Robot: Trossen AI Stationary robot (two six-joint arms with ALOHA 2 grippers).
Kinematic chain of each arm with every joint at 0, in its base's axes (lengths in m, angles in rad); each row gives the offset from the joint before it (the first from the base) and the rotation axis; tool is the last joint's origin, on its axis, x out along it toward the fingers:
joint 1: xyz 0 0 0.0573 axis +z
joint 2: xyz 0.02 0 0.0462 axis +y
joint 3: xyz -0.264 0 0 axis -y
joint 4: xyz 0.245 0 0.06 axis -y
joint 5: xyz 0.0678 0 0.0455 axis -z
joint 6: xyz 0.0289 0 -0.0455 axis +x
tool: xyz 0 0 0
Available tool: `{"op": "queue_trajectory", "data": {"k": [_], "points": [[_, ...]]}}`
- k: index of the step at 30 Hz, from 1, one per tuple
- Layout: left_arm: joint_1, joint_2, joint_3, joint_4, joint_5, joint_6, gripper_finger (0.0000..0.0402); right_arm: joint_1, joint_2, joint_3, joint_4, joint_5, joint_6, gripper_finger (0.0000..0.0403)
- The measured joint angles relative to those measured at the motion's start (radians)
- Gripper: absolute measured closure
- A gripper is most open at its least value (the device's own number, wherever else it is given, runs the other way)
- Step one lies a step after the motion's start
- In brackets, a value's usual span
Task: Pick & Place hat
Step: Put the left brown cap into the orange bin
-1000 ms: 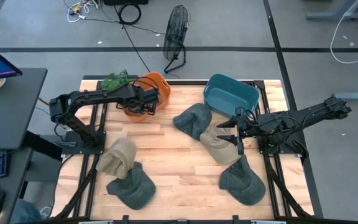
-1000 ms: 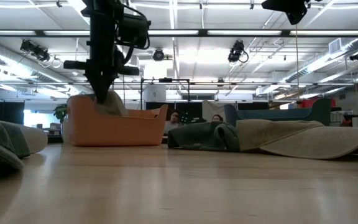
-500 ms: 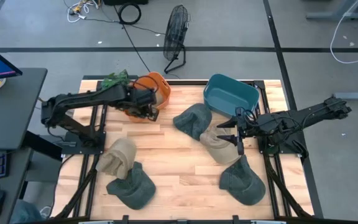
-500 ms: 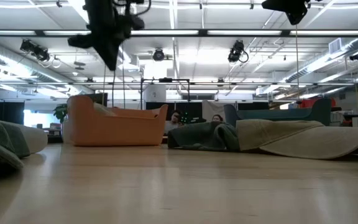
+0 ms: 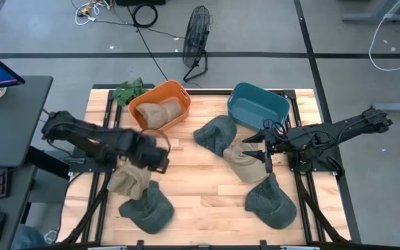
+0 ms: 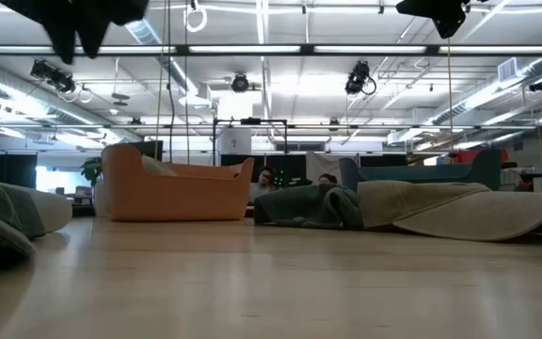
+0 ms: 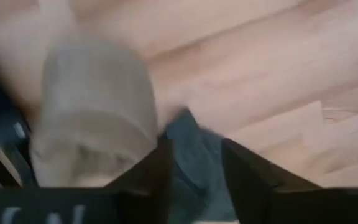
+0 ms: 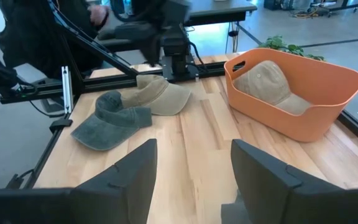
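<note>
A tan hat (image 5: pixel 160 115) lies inside the orange basket (image 5: pixel 176 93) at the back left of the wooden table (image 5: pixel 193 184), and the right wrist view shows it resting against the basket's far wall. The left gripper (image 5: pixel 160 156) hangs above the table in front of the basket, just beside a second tan hat (image 5: pixel 130 175) near the left edge; its jaws stand a little apart and hold nothing, with that tan hat and a green hat (image 5: pixel 148 207) visible below them in the left wrist view. The right gripper (image 5: pixel 259 147) waits over another tan hat (image 5: pixel 245 164) on the right side, its jaws half open and empty. A green hat (image 5: pixel 216 132) lies just behind that tan one, touching it, and a further green hat (image 5: pixel 272 200) sits nearer the front right. A blue bin (image 5: pixel 276 102) stands at the back right, and a green plant (image 5: pixel 128 90) sits just left of the basket.
</note>
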Motion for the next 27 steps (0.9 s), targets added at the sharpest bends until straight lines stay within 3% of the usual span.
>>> {"op": "queue_trajectory", "data": {"k": [8, 15, 27], "points": [[-0.249, 0.048, -0.005, -0.129, -0.008, -0.724, 0.0179, 0.0, 0.0, 0.0, -0.001, 0.0, 0.053, 0.0193], [-0.296, 0.072, -0.143, -0.086, -0.005, -0.751, 0.0173, 0.0, 0.0, 0.0, -0.003, 0.0, 0.05, 0.0193], [-0.244, 0.068, -0.514, 0.388, -0.005, -0.751, 0.0183, 0.0, 0.0, 0.0, -0.002, 0.0, 0.052, 0.0193]]}}
